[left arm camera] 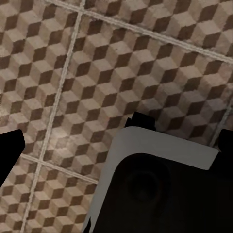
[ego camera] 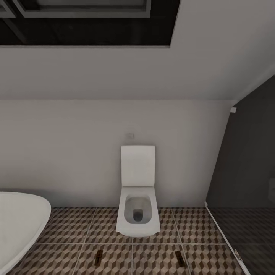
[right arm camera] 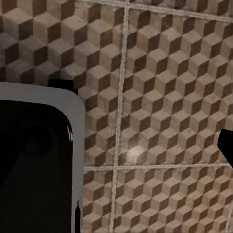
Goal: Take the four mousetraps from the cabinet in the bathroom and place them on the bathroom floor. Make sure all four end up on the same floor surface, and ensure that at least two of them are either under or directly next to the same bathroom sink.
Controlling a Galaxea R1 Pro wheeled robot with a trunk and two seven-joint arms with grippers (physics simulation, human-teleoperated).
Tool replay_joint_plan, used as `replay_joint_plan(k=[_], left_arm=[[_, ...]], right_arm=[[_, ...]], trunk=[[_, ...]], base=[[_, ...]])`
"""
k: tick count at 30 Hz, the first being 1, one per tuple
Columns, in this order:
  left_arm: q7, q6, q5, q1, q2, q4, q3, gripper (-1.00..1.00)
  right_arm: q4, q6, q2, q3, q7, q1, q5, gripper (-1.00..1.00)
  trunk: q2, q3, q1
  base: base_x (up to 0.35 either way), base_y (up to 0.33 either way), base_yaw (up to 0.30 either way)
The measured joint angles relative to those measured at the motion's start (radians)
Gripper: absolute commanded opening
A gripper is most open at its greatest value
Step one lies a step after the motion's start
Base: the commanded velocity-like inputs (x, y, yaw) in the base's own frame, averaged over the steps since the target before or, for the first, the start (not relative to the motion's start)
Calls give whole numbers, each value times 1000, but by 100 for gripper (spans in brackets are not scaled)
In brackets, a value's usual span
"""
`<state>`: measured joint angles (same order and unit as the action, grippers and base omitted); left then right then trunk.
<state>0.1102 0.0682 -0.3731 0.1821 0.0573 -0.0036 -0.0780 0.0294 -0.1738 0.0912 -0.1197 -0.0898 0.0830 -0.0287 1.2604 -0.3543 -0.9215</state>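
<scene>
Two mousetraps lie flat on the bathroom floor (ego camera: 68,229) near the bottom of the head view, one (ego camera: 99,256) left of the toilet's front and one (ego camera: 178,256) right of it. They are about one tile apart. The cabinet and the bathroom sink are out of view. In the left wrist view my left gripper (left arm camera: 116,145) hangs over the cube-patterned tiles (left arm camera: 121,63), its dark fingertips (left arm camera: 10,154) far apart with nothing between them. In the right wrist view my right gripper (right arm camera: 116,145) is also over tiles (right arm camera: 165,73), with one fingertip (right arm camera: 226,144) at the frame's edge.
A white toilet (ego camera: 138,214) stands against the far wall with its lid up. The oval white bathtub (ego camera: 19,225) fills the left corner. A dark glass partition (ego camera: 244,172) closes off the right. A grey and black part of my own base (left arm camera: 155,184) shows below both wrists.
</scene>
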Motion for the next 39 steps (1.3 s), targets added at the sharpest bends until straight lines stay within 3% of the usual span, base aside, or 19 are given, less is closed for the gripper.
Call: replay_joint_plan(k=[39], left_arm=[[1,3,5,0,3,-7,3,100]], right_arm=[[-2,4,-8,2,-2,0,6,100]], trunk=[[0,0,0]], base=[[0,0,0]])
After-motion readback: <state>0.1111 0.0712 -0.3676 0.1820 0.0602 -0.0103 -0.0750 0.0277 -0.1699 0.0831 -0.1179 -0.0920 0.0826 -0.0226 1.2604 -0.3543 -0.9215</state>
